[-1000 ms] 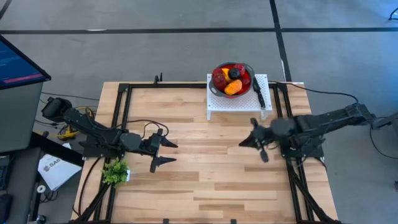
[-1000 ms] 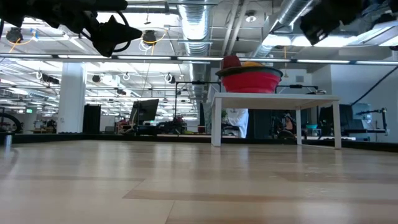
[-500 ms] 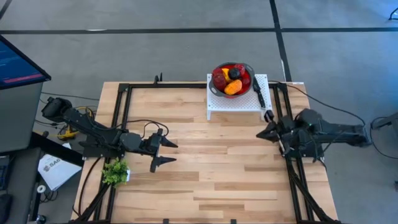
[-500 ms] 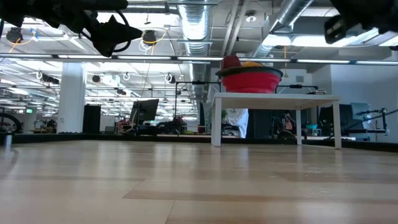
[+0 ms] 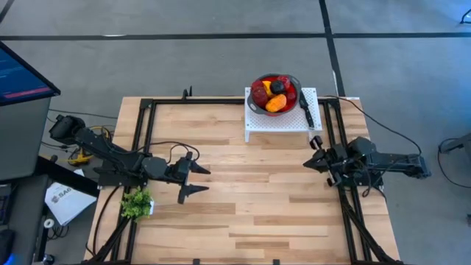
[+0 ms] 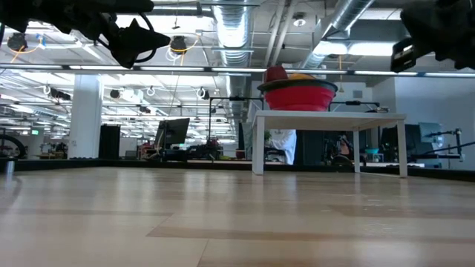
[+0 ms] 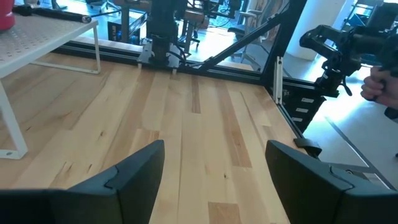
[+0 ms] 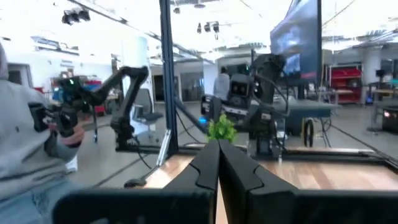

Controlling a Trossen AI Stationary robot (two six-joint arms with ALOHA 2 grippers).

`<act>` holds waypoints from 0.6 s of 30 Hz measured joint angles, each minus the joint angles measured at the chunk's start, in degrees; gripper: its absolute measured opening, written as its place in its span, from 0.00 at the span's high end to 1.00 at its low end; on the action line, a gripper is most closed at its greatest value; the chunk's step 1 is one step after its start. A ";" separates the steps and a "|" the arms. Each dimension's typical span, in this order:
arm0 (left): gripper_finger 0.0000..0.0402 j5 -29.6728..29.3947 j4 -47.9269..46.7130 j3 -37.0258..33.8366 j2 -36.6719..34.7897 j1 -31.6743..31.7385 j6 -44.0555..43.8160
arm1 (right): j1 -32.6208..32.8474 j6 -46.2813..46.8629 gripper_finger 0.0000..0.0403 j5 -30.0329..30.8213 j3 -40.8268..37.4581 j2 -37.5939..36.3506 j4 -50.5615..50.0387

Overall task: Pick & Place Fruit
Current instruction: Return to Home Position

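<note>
Fruit (image 5: 274, 96) piled in red bowl (image 5: 253, 100) on white shelf (image 5: 283, 122), at far side of surface (image 5: 243, 213).
Left gripper (image 5: 203, 181) hangs over left-middle, fingers spread wide, empty. Right gripper (image 5: 309, 162) near right edge, fingers pressed together, holding nothing.

**Fruit sits in bowl on shelf at table's back edge**

A shelf (image 5: 294, 124) stands at the back edge of the table (image 5: 243, 221), right of centre. On its left part sits a strainer bowl (image 6: 300, 98) with the fruit (image 5: 275, 94) piled inside. A knife (image 5: 306, 110) lies on the shelf just right of the bowl. The left gripper (image 5: 206, 182) hangs over the table's left half, pointing toward the middle, with a leafy bunch (image 5: 136, 202) in front of its arm at the left edge. The right gripper (image 5: 307, 163) is at the right edge, just in front of the shelf's right end.
</note>
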 joint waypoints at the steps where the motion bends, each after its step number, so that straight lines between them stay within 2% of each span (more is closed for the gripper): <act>1: 0.32 -0.09 0.07 0.00 0.00 0.00 0.00 | 0.05 -0.37 0.99 -0.31 -0.04 -0.02 -0.20; 5: 0.32 -0.66 0.52 -0.08 0.00 0.00 0.00 | 0.06 -0.71 0.99 -2.76 -0.05 0.09 0.62; 9: 0.32 -1.43 0.55 -0.11 -0.02 0.01 0.23 | 0.04 0.27 0.99 -2.55 -0.05 0.10 -6.57; 18: 0.32 -2.72 0.54 -0.11 -0.01 0.00 0.42 | -0.03 2.12 0.99 7.52 -0.07 0.14 -10.83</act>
